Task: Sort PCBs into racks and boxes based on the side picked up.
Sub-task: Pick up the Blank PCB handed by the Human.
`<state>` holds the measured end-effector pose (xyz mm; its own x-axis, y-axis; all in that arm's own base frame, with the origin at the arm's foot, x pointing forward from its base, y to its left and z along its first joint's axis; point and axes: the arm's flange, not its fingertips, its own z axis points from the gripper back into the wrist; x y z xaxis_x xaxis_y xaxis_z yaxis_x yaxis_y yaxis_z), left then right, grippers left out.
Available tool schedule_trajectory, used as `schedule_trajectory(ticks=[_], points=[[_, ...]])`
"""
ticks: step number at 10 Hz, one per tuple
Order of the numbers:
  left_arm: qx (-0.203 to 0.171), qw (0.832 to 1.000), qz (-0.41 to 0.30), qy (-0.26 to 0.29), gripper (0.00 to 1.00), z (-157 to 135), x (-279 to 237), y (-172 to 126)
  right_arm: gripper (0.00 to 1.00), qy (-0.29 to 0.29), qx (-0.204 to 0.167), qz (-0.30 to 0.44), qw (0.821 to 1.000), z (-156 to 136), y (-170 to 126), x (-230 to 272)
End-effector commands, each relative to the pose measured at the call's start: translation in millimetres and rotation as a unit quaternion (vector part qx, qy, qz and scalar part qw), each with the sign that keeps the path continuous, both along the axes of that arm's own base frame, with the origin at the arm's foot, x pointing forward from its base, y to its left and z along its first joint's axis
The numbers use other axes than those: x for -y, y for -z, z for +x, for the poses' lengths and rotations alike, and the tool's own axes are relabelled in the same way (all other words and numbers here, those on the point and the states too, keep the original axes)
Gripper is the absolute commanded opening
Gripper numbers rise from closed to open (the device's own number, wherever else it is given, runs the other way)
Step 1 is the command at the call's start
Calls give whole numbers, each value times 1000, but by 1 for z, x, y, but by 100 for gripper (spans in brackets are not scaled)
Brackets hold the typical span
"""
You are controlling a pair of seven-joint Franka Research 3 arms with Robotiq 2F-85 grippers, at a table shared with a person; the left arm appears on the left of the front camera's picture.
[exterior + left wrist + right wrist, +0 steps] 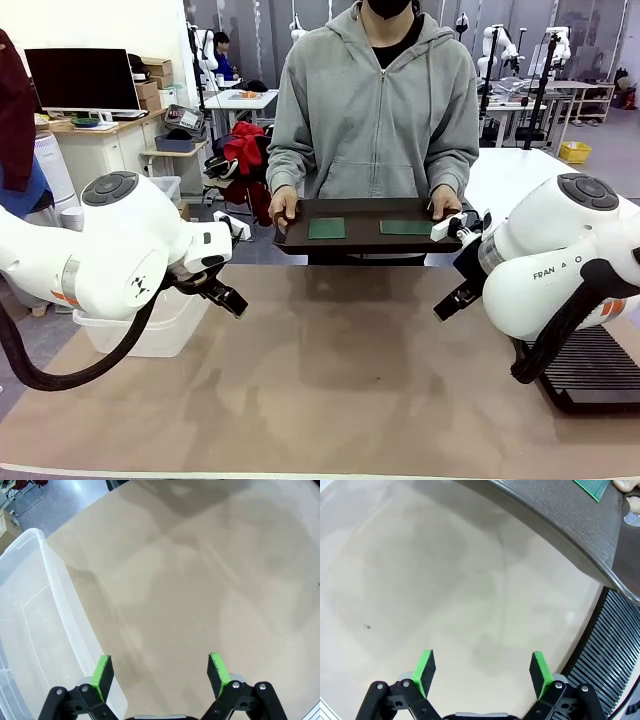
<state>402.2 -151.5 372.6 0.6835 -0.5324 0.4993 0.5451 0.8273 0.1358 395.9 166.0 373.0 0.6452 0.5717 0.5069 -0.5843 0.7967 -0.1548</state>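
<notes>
A person across the table holds a dark brown tray [365, 240] with both hands. Two green PCBs lie flat on it, the squarer one [326, 228] on the left and the longer one [406, 227] on the right. My left gripper [226, 297] hangs over the table's left part, beside the clear tub [150, 330]. In the left wrist view it [160, 674] is open with nothing between its fingers, the tub's rim [55, 580] to its left. My right gripper [482, 669] is open and empty over bare table. The tray's edge [555, 515], a PCB corner [594, 487] and the black rack [607, 640] lie beyond it.
The ribbed black rack [600, 365] lies at the table's right edge, under my right arm [560, 260]. The brown table top [340, 380] stretches between the two arms. The tray hovers at the far edge.
</notes>
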Motion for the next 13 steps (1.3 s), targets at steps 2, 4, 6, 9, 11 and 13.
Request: schedule_trajectory(ticks=[2, 4, 6, 9, 11, 13], points=[[0, 1000, 0, 0, 100, 0, 0, 0, 100, 0, 0, 0, 1000, 0, 0, 0], [0, 1000, 0, 0, 100, 0, 0, 0, 100, 0, 0, 0, 1000, 0, 0, 0], [-11, 1000, -5, 15, 100, -5, 9, -5, 100, -17, -14, 1, 1000, 1, -10, 7], [-45, 994, -30, 91, 100, -7, -5, -37, 100, -49, -81, 45, 994, -18, -35, 1], [-63, 985, -57, 151, 100, -20, -8, -62, 100, -57, -114, 74, 989, -40, -59, 7], [-32, 980, -55, 189, 100, -17, -9, -99, 100, -69, -97, 84, 989, -40, -99, 20]])
